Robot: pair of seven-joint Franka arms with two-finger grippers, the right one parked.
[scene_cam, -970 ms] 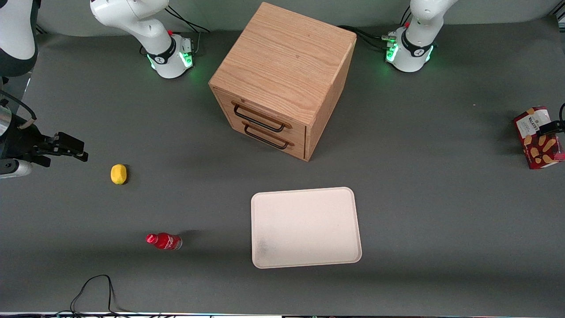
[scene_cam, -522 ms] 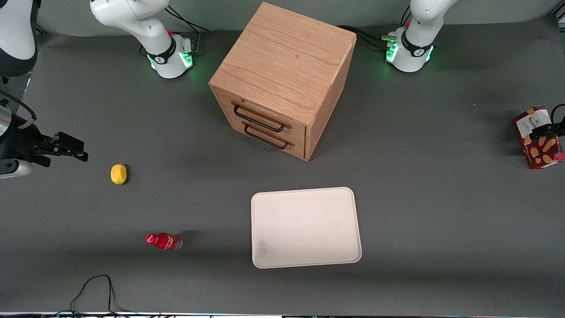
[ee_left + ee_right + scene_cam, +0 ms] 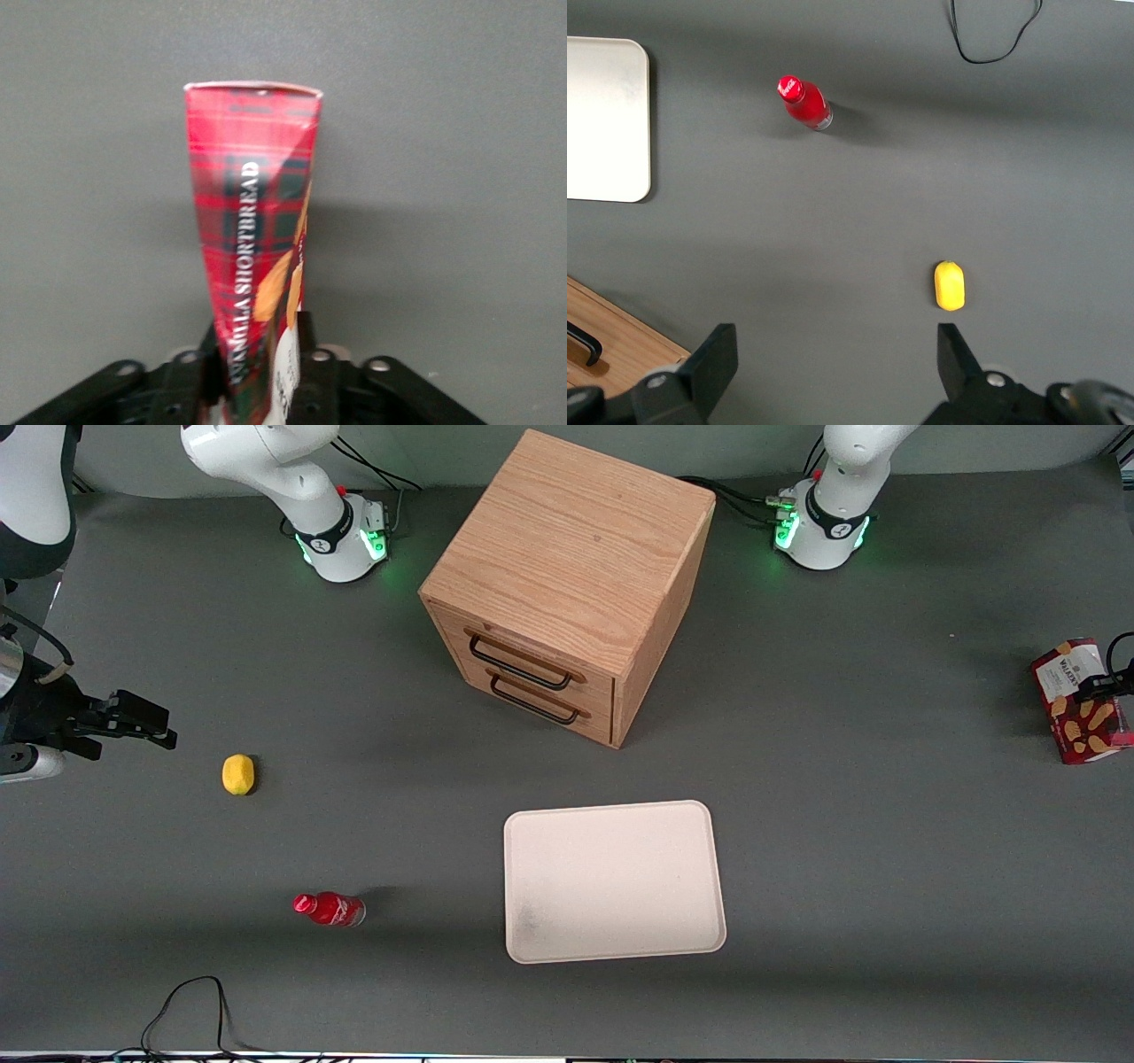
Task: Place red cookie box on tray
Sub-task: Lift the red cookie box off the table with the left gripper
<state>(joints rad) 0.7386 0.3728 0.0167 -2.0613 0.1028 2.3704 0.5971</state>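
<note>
The red cookie box (image 3: 1076, 708) is at the working arm's end of the table, its face with the white label and cookie pictures turned up and tilted. My gripper (image 3: 1106, 684) is shut on it, and only a dark finger shows at the frame's edge. In the left wrist view the box (image 3: 252, 204) stands narrow side on, reaching away from the gripper (image 3: 259, 367). One black finger (image 3: 306, 359) presses on each broad face. The pale cream tray (image 3: 611, 881) lies flat and bare, nearer the front camera than the cabinet and well apart from the box.
A wooden two-drawer cabinet (image 3: 567, 576) stands mid-table between the arm bases. A yellow lemon (image 3: 237, 774) and a small red bottle (image 3: 330, 909) lie toward the parked arm's end. A black cable (image 3: 190, 1001) loops at the table's front edge.
The dark finger over the box has crept slightly down toward the table. The box stays almost where it was, and nothing else has moved.
</note>
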